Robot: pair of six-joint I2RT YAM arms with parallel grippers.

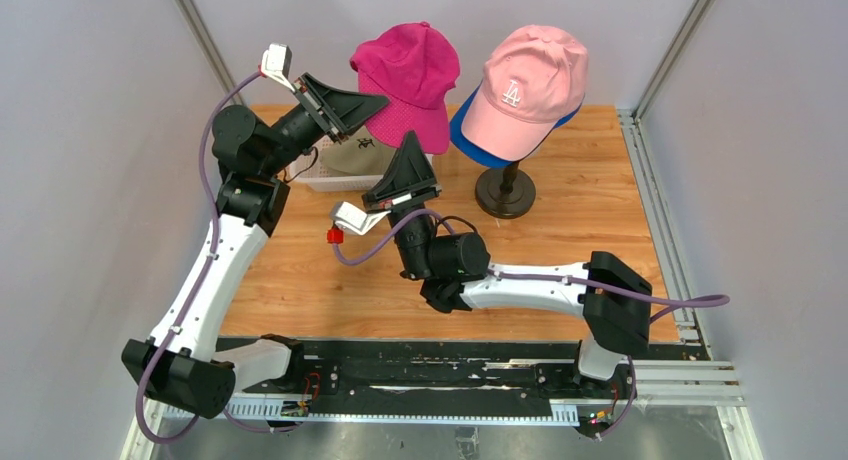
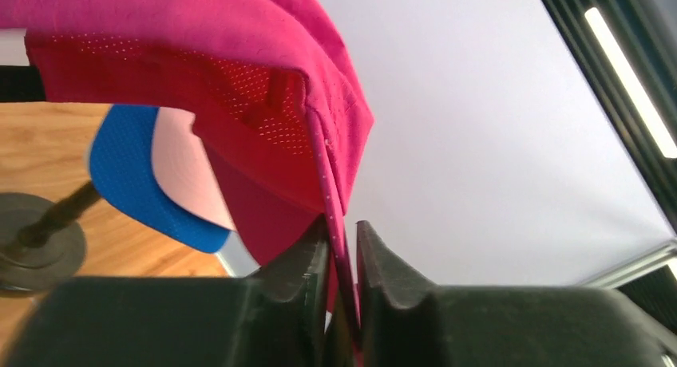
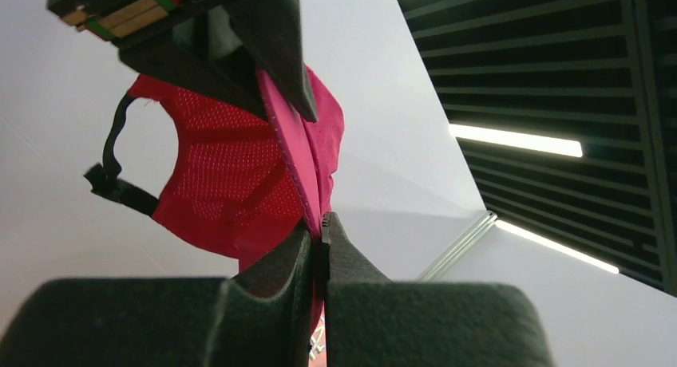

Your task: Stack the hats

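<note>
The magenta cap (image 1: 408, 68) hangs above the table, gripped at both ends of its brim. The left gripper (image 2: 343, 231) pinches it narrowly, and the right gripper (image 3: 322, 223) is clamped tight. The pink cap (image 1: 528, 85) lies to its right, nearer the right gripper.

White "LA" on pink cap (image 1: 530, 80)

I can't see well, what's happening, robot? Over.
Status: left gripper and right gripper shut on magenta cap, held aloft. Next to it, pink cap on stand.
</note>
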